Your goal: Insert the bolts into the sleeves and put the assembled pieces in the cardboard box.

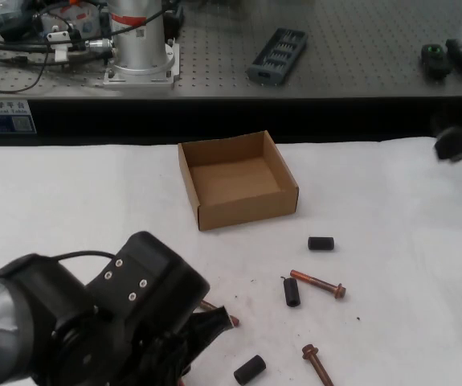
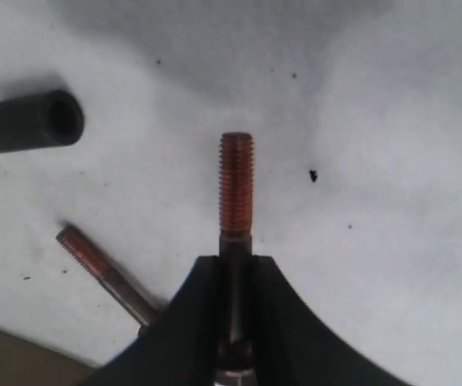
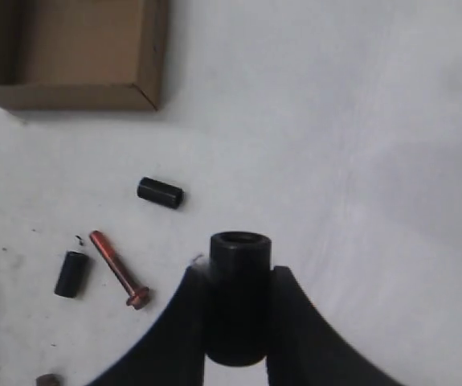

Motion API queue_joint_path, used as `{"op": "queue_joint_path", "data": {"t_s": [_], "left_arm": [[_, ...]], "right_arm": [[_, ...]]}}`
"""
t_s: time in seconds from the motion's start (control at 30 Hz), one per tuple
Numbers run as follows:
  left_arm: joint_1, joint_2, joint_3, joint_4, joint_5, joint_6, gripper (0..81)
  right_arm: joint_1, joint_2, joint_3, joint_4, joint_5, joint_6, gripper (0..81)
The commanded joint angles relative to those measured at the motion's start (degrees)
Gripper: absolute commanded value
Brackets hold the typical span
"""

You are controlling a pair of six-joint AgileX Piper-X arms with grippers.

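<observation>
My left gripper [image 2: 236,264] is shut on a copper bolt [image 2: 236,185], whose threaded end sticks out over the white cloth. In the high view this gripper [image 1: 213,319] is low at the front left, with the bolt tip [image 1: 232,320] showing. A black sleeve [image 2: 30,121] and a second bolt [image 2: 106,273] lie close by. My right gripper [image 3: 239,269] is shut on a black sleeve [image 3: 239,299], held upright with its bore open. The open cardboard box [image 1: 239,181] stands mid-bench, and its corner [image 3: 70,52] shows in the right wrist view.
Loose on the cloth lie sleeves [image 1: 320,244], [image 1: 292,291], [image 1: 249,369] and bolts [image 1: 317,283], [image 1: 316,362]. A dark arm part [image 1: 455,145] hangs at the right edge. Behind the cloth is a perforated bench with a metal post [image 1: 138,40] and a grey rack [image 1: 277,55].
</observation>
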Motion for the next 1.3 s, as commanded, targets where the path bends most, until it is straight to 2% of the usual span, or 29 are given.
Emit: {"op": "queue_joint_path", "data": {"t_s": [0.0, 0.17, 0.2, 0.27, 0.37, 0.4, 0.43, 0.6, 0.7, 0.8, 1.07, 1.17, 1.27], "left_arm": [[-0.12, 0.8, 2.35, -3.85, 0.51, 5.85, 0.6], [-0.12, 2.77, 2.35, -4.78, 0.51, 4.77, 0.6], [-0.12, 2.89, 2.35, -5.21, 0.51, 2.8, 3.4], [-0.12, 2.88, 2.35, -6.45, 0.51, -0.68, 14.3], [-0.12, 2.88, 2.35, -7.75, 0.44, -4.06, 38.7], [-0.12, 2.88, 2.35, -7.74, 0.44, -4.09, 44.9], [-0.12, 2.88, 2.35, -7.74, 0.24, -4.09, 47.0], [-0.88, 1.37, 2.35, -7.74, -6.65, -5.73, 34.8], [-0.96, -1.79, 2.35, -7.74, -8.64, -10.92, 31.0], [-0.96, -6.28, 2.23, -9.05, -8.38, -24.47, 31.0], [-0.75, -15.18, -1.28, -9.14, -18.71, -82.97, 30.8], [0.17, -15.39, -2.96, -3.13, -15.3, -101.2, 30.2], [2.32, -15.26, -2.97, -0.55, -6.0, -117.2, 30.2]], "right_arm": [[0.09, -5.89, 0.69, 0.15, -1.16, 1.7, 5.4], [0.09, -12.45, 3.18, -0.49, -1.16, 1.68, 5.4], [0.09, -13.39, 3.62, -0.93, -1.16, 1.68, 5.4], [0.09, -14.55, 4.64, -1.87, -1.33, 1.68, 5.4], [0.09, -15.05, 5.97, -2.66, -1.33, 1.68, 5.4], [0.09, -15.04, 6.44, -2.9, -1.33, 1.68, 5.4], [0.09, -15.04, 6.95, -3.46, -1.33, 1.68, 5.4], [0.09, -15.04, 10.28, -8.04, -1.09, 1.68, 5.4], [0.09, -14.74, 12.03, -11.36, -0.99, 1.68, 5.4], [0.09, -13.51, 12.07, -11.56, -0.9, 1.68, 5.4], [0.09, -10.7, 12.72, -11.5, -1.09, 4.3, 5.4], [0.09, -10.98, 14.21, -12.91, -1.51, 4.29, 5.4], [0.09, -11.58, 17.1, -17.49, -7.77, 4.17, 5.4]]}}
